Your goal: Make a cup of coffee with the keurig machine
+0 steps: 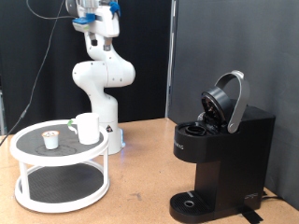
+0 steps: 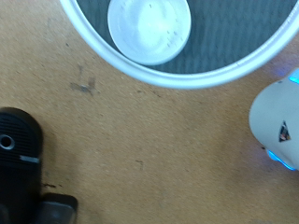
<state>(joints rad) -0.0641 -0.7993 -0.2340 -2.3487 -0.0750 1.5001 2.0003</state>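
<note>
The white mug (image 1: 87, 128) stands on the top shelf of a round white two-tier stand (image 1: 28, 155) at the exterior view's left. The wrist view shows the mug (image 2: 149, 28) from straight above, empty. The black keurig machine (image 1: 224, 154) stands at the exterior view's right with its lid (image 1: 229, 98) hinged up and open, and its edge shows in the wrist view (image 2: 19, 159). My gripper (image 1: 96, 11) is high above the stand at the exterior view's top edge. Its fingers show only in the exterior view, and nothing is seen in it.
A small white pod with a light top (image 1: 50, 140) sits on the stand beside the mug. The arm's white base (image 1: 110, 135) stands just behind the stand and shows in the wrist view (image 2: 278, 121). The table (image 1: 140, 187) is brown wood, with black curtains behind.
</note>
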